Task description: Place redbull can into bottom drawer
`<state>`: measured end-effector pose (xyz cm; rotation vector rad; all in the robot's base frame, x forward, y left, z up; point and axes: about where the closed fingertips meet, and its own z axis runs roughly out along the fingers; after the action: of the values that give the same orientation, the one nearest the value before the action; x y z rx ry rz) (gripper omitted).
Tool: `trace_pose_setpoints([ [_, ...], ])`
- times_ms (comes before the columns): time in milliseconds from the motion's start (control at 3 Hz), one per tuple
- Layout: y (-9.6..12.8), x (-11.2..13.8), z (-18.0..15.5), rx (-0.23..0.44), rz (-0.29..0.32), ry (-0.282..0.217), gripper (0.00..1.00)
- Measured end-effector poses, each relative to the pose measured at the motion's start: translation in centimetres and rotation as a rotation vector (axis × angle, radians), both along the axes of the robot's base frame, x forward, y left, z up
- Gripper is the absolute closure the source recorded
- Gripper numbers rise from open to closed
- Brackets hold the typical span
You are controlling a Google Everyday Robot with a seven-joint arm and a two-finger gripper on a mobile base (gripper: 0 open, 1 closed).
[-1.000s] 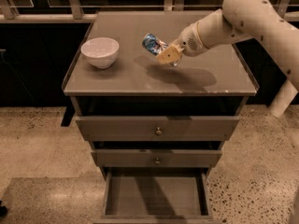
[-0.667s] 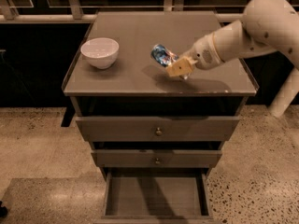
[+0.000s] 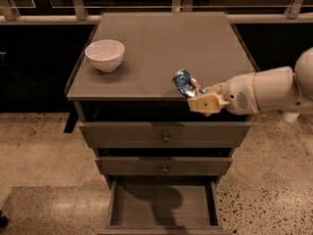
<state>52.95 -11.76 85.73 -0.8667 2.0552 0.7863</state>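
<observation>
The can [image 3: 182,81], clenched tilted in the gripper [image 3: 195,96], has been carried off the desk [image 3: 161,38] to right of frame centre, so lowering into the open bottom drawer [image 3: 146,213] is judged next.
</observation>
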Motion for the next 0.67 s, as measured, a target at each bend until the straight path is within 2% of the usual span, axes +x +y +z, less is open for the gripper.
trace_pose_setpoints([
  [333, -2.42, -1.64, -1.80, 0.010, -0.063, 0.031, 1.00],
  [667, -1.93, -1.59, -1.49, 0.011, -0.055, 0.016, 1.00],
])
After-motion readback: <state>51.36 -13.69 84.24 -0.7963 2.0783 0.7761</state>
